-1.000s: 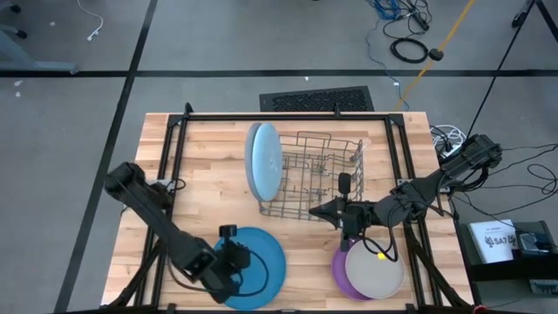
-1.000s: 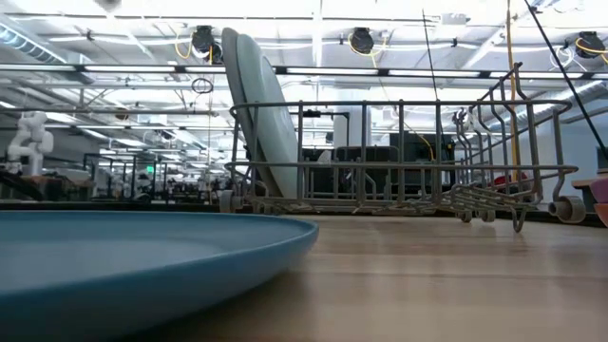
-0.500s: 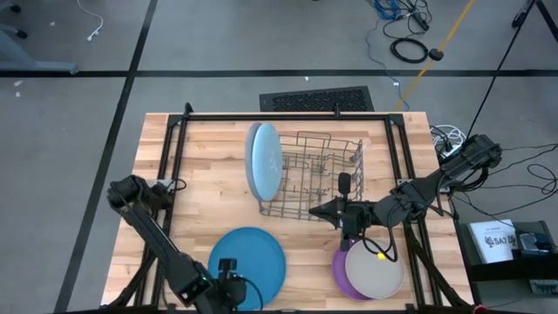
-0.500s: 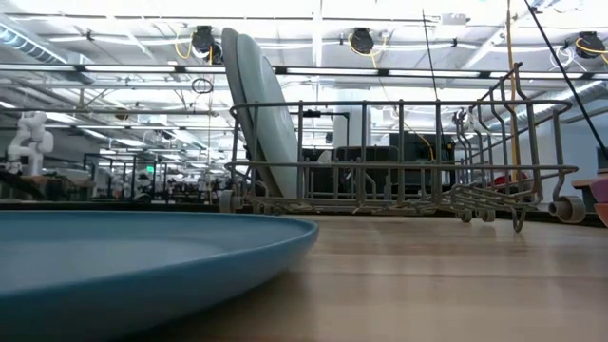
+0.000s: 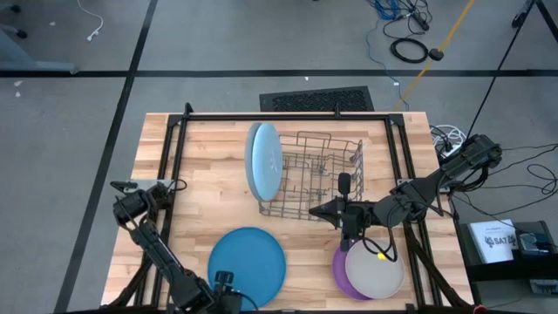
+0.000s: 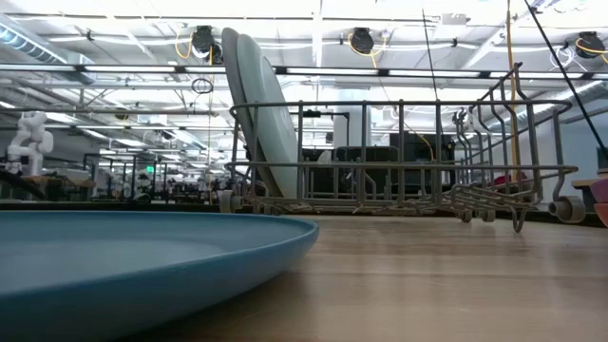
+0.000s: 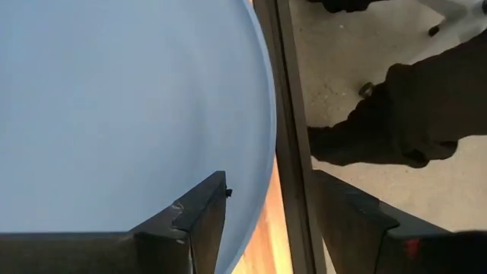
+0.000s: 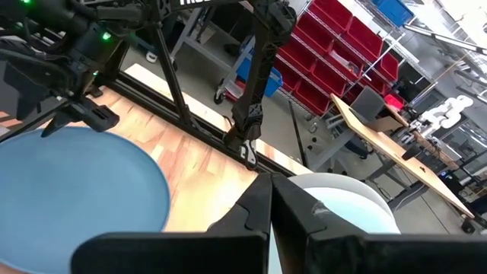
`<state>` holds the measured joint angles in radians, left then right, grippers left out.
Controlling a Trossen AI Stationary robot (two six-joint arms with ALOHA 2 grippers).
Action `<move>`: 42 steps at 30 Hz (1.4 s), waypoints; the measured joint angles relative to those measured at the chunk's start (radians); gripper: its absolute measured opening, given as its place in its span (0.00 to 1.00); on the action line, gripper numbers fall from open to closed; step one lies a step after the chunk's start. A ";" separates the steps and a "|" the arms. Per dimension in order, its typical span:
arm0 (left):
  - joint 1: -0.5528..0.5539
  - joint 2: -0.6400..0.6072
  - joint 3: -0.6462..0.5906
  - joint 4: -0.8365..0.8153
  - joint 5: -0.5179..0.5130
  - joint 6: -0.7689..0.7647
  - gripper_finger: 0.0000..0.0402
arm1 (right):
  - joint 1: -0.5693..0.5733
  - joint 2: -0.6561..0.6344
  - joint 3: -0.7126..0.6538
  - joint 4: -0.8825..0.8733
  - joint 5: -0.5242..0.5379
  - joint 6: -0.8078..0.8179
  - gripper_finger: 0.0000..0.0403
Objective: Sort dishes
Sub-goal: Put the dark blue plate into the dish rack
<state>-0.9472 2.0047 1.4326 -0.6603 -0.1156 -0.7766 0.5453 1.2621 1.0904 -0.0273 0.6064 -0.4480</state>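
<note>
A darker blue plate lies flat on the table near its near edge; it also shows at the left of the low view and the left wrist view. My left gripper is open at the plate's near rim, one finger over the plate and the other past the table's edge. Two pale plates stand on edge in the left end of the wire rack. A beige-grey plate lies on a purple plate at the near right. My right gripper is shut and empty, between the rack and those plates.
The wire rack stands in the middle of the table, with empty slots to the right of the standing plates. A black frame runs around the table's edges. There is bare wood to the left of the rack and between the blue and purple plates.
My left gripper has drawn back from above the blue plate's left part toward the table's near edge. The blue plate lies where it was. My right arm has kept still.
</note>
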 joint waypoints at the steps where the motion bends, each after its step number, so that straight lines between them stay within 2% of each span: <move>1: -0.001 0.005 0.000 0.000 -0.002 0.004 0.48 | 0.000 0.000 0.000 0.000 0.000 0.000 0.00; 9: -0.002 0.064 0.000 -0.046 -0.032 0.031 0.48 | 0.000 0.000 0.000 0.000 0.000 0.000 0.00; 18: 0.004 0.073 0.005 -0.127 -0.092 0.028 0.47 | -0.001 0.000 0.000 0.000 0.000 -0.006 0.00; 22: 0.018 0.074 0.004 -0.142 -0.104 0.034 0.37 | -0.001 0.000 0.000 0.000 0.000 -0.008 0.00; 29: 0.044 0.075 0.002 -0.154 -0.167 0.115 0.05 | -0.001 0.000 0.000 0.000 0.000 -0.008 0.00; 36: 0.066 0.071 0.008 -0.146 -0.144 0.135 0.01 | 0.000 0.000 0.000 0.000 0.000 -0.007 0.00; 42: 0.076 0.045 0.049 -0.138 -0.053 0.160 0.00 | 0.000 0.000 0.000 0.001 0.000 -0.004 0.00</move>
<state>-0.8707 2.0499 1.4820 -0.7980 -0.1691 -0.6163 0.5449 1.2619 1.0901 -0.0267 0.6060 -0.4519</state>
